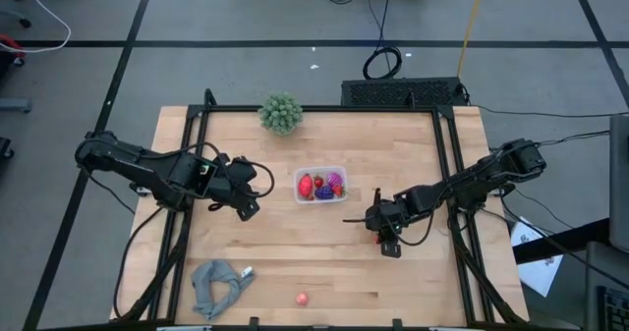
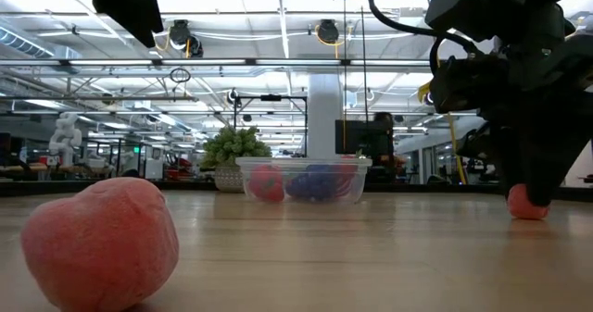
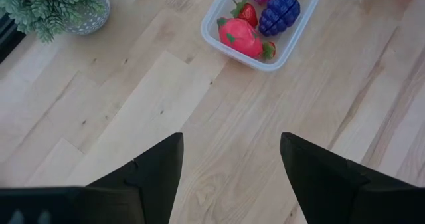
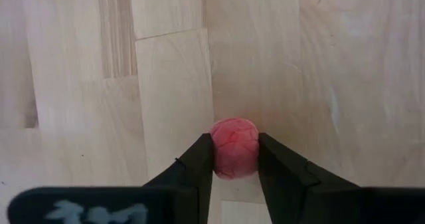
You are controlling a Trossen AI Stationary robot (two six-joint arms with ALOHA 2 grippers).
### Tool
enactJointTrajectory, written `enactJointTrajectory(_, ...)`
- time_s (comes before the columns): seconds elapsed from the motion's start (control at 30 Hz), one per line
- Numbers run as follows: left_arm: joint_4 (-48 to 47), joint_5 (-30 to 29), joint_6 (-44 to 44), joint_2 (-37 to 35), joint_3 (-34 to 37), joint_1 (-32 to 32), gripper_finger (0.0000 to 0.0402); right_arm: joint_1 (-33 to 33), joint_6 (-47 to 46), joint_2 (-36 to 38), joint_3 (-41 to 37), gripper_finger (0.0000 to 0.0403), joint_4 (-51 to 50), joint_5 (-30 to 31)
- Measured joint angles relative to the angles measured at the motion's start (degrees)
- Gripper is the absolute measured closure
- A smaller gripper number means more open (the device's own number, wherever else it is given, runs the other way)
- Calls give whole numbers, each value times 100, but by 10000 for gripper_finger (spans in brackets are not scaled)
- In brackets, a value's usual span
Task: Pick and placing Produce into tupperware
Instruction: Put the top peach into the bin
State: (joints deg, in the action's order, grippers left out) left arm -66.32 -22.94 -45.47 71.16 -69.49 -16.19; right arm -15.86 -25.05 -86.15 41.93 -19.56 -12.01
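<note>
The tupperware [image 1: 320, 184] stands mid-table with several red, magenta and purple produce pieces [image 3: 240, 36] inside. My right gripper [image 4: 234, 139] is right of it and nearer the table's near edge, shut on a small pinkish-red round piece [image 4: 234, 151]. Another pink piece [image 1: 302, 299] lies by the near edge and looms large in the low view [image 2: 100, 243]. My left gripper [image 3: 229, 144] hangs open above bare table left of the tupperware. My right gripper pinches the pinkish-red round piece between its two fingers [image 4: 199, 159], one on each opposite side [image 4: 218, 151]. The fingers come from above, pointing down. The piece's underside [image 2: 528, 210] sits on the table.
A green bushy ball in a pot [image 1: 281, 112] stands near the far edge. A grey cloth [image 1: 218, 282] lies at the near left. Bare wood stretches between the tupperware and the near edge.
</note>
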Motion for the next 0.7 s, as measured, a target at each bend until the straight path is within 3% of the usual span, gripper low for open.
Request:
enactJointTrajectory(0.27,-1,0,0,0,0,0,144,4,97,20,191,317,-405,2)
enactJointTrajectory(0.7,-40,-2,76,0,0,1,144,411,1562,-243,2822,317,-2268,742)
